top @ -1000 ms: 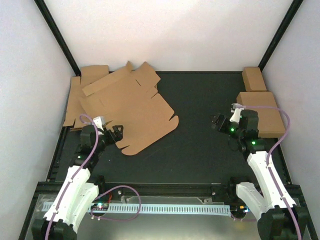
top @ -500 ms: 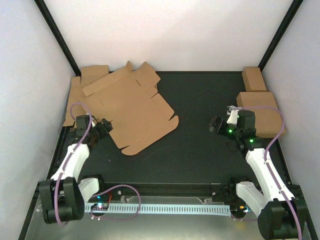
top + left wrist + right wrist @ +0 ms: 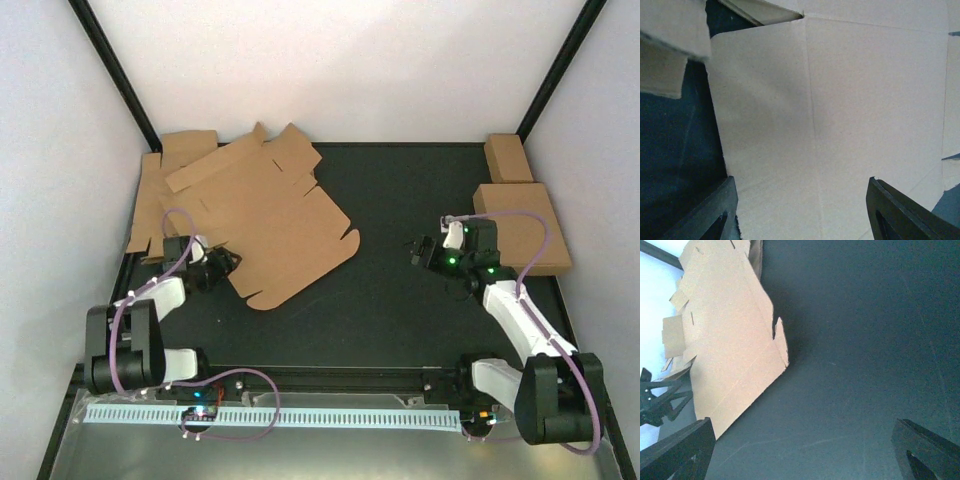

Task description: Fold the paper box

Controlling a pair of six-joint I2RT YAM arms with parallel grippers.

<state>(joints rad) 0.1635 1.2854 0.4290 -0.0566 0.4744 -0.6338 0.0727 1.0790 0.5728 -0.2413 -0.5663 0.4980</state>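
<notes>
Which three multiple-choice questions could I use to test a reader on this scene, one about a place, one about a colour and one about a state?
1. Where does the flat paper box lie?
A) on the left half of the table
B) at the near right corner
C) on top of the right arm

2. What colour is the table surface?
A) white
B) black
C) green

3. In what state is the right gripper?
A) shut on the paper box
B) shut on nothing
C) open and empty

Answers:
1 A: the top view shows the sheet left of centre, reaching toward the far left corner.
2 B: the bare surface is black in the top view and dark in both wrist views.
3 C: its wrist view shows it spread wide, with only bare table in between.
</notes>
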